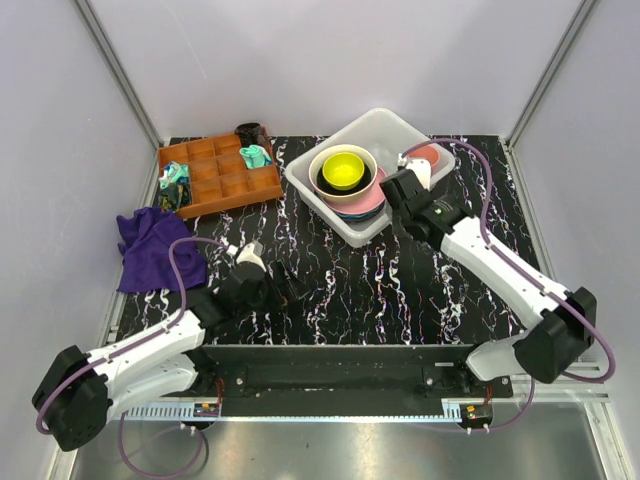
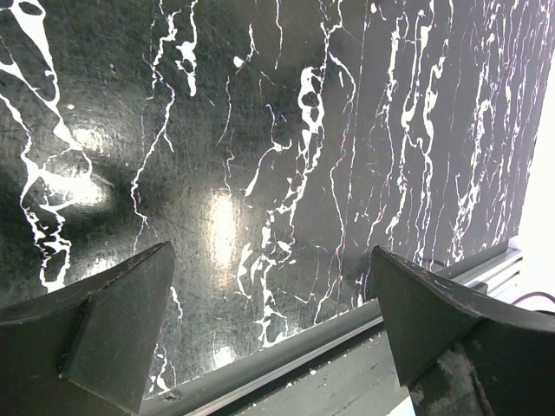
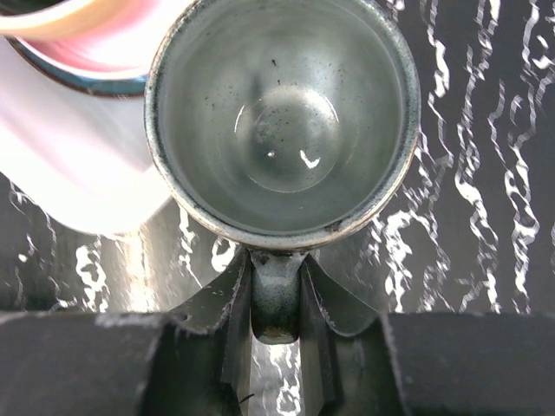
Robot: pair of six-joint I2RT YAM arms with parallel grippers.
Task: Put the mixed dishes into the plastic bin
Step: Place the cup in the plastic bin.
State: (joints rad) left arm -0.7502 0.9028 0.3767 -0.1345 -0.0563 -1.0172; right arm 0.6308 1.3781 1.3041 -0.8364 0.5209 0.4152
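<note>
Stacked dishes (image 1: 345, 172) already sit in the plastic bin (image 1: 385, 118). My right gripper (image 3: 276, 279) grips the grey mug (image 3: 282, 121) by its handle, beside the bin, not yet in. My left gripper (image 2: 273, 321) is spread, empty.

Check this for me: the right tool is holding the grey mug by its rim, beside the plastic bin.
Not the rim: the right tool holds the grey mug by its handle, beside the plastic bin. The right wrist view shows it.
</note>
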